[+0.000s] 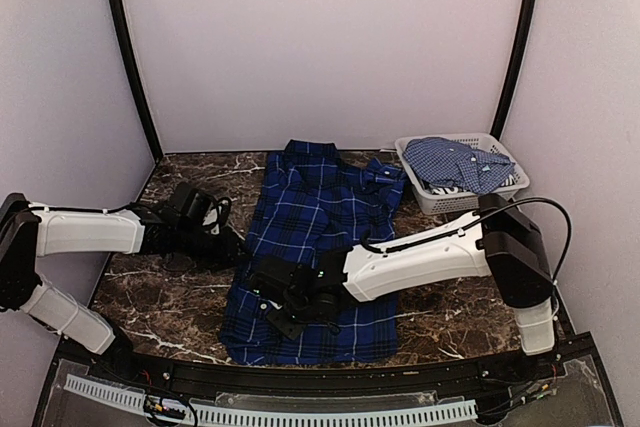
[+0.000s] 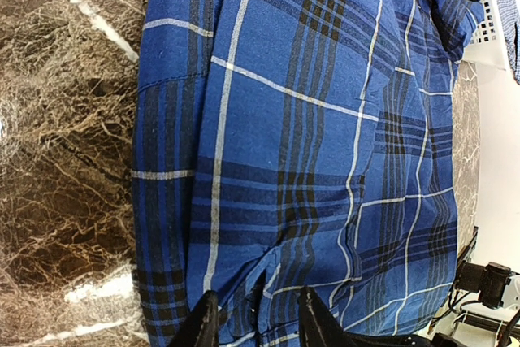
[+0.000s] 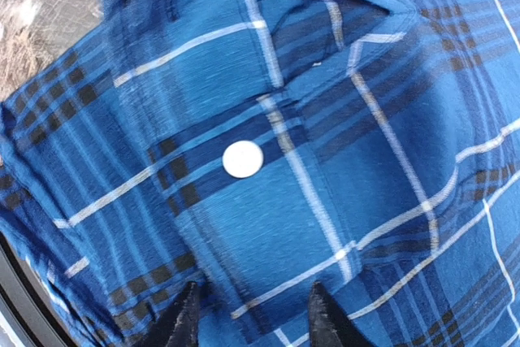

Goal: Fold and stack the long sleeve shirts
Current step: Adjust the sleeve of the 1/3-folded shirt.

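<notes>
I see the dark plaid shirt lying spread on the marble table, collar at the far end and hem toward me. My left gripper sits low at the shirt's left edge, and the cloth runs out ahead of its fingertips, with bare marble off to one side. Its fingers stand partly apart with a small ridge of cloth rising between them. I cannot tell whether that ridge is pinched or only lies in the gap. My right gripper reaches across from the other side and hangs over the near left part of the same shirt. Its jaws are apart, with flat cloth directly under and between the tips. A white button lies just ahead of them, and the shirt's edge falls off to one side. Far beyond the right arm, the lighter checked shirt lies bunched in the white basket at the table's back corner, well apart from both grippers.
</notes>
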### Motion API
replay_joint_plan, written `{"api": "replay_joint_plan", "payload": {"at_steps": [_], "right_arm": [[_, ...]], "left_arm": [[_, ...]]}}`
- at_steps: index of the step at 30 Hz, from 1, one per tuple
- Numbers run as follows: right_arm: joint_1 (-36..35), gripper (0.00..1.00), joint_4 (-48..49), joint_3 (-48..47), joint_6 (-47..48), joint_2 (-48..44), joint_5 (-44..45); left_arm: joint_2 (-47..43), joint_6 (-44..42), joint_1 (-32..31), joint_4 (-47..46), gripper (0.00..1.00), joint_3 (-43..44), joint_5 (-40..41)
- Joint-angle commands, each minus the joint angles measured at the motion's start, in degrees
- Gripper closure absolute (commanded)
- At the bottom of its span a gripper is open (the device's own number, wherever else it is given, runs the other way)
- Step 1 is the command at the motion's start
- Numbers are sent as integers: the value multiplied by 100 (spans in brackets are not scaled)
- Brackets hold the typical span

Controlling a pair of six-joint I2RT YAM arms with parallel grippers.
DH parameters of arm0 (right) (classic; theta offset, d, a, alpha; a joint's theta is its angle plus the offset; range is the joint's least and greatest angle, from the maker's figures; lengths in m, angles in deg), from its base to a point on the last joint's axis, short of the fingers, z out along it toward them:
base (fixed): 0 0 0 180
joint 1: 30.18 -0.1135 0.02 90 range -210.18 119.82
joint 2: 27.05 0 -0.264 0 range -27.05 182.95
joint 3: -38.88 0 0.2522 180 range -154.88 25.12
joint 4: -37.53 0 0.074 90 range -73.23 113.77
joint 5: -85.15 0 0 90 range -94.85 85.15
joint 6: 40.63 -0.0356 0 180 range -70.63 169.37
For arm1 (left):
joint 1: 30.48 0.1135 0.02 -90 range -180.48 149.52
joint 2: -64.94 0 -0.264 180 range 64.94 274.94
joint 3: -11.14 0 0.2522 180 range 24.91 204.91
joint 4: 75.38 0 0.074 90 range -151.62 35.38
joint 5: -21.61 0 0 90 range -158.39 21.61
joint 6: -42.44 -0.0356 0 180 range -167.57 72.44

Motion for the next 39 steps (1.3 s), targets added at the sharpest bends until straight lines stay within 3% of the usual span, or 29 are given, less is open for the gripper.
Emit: {"api": "replay_joint_plan", "payload": {"at_steps": [1, 5, 13, 24, 37, 39], "right_arm": [[-114, 55, 1, -90, 61, 60, -61], [-115, 55, -1, -40, 34, 64, 8], [-115, 67, -57, -157, 49, 238, 275], [-115, 100, -100, -198, 172, 38, 293], [-132, 100, -59, 207, 74, -311, -298], [-117, 92, -62, 173, 53, -283, -285]], "left_arm": [[-71, -71, 29, 7, 68, -64, -86], [-61, -54, 34, -16, 68, -87, -93], [-22, -34, 26, -69, 69, -96, -133], [96, -86, 34, -38, 69, 45, -161], [347, -141, 27, -108, 69, 347, -303], [472, -116, 26, -218, 69, 415, -380]]}}
